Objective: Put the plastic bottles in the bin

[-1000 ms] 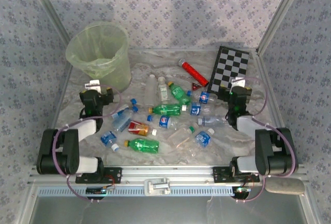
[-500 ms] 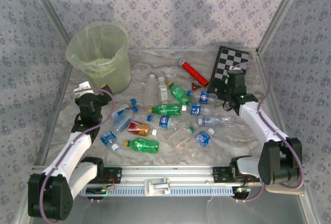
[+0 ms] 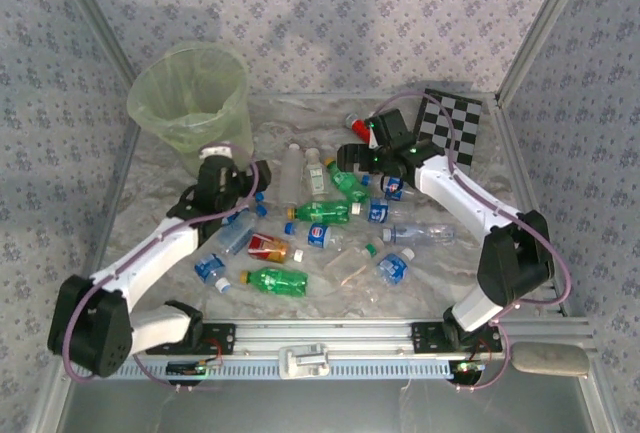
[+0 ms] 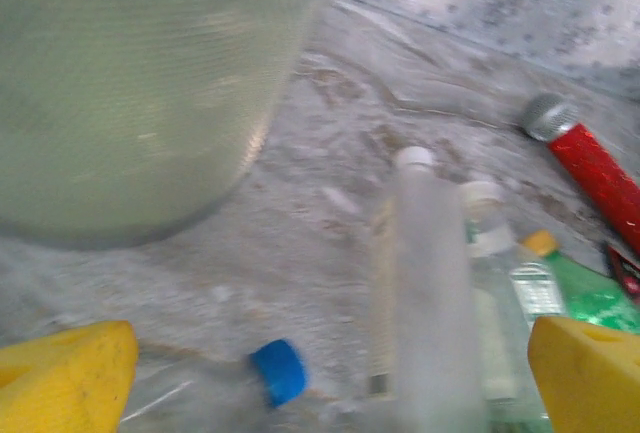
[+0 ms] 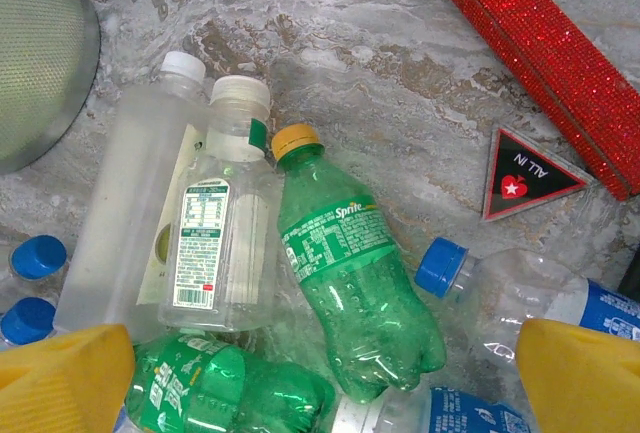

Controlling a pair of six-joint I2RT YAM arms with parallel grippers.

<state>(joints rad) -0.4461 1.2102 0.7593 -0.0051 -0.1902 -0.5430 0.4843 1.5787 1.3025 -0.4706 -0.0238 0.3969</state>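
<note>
top external | plastic bottles (image 3: pixel 320 212) strewn on marbled table (image 3: pixel 445 278) | floral walls (image 3: pixel 350 13)

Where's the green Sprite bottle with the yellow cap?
In the right wrist view, the green Sprite bottle lies centrally between a clear labelled white-capped bottle and a black triangular tag.

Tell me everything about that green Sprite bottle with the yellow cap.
The green Sprite bottle is small, translucent green plastic with a yellow-orange screw cap, a green printed label and a dimpled lower half. It lies on its side on the marbled table, its side against a clear white-capped bottle.
</note>
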